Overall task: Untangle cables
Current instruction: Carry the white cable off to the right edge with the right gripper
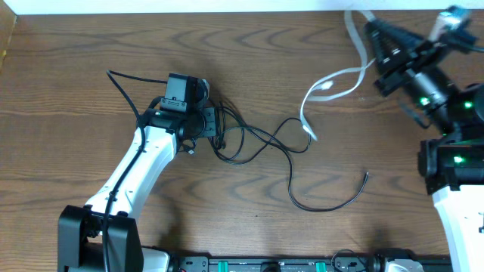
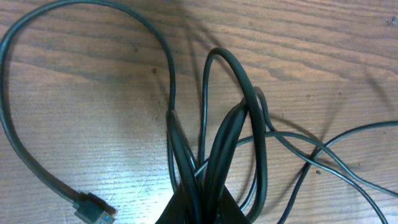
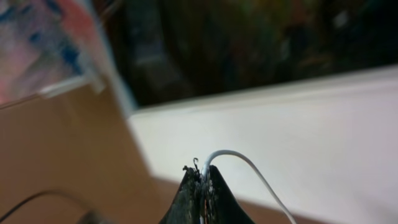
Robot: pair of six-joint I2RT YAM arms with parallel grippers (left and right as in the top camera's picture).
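Pinning the tangle: left fingers point(image 2: 186, 213) clamped on looped thin black cables point(image 2: 245, 124), which fan out ahead of them on the brown wooden table point(image 2: 323, 50). Right fingers point(image 3: 202, 191), raised, pinch the thin white cable point(image 3: 252, 167), probably to draw it clear.

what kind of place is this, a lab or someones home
Probably a robotics lab bench: two robot arms at a wood-grain table, thin cables on it, and lit electronics along the near edge.
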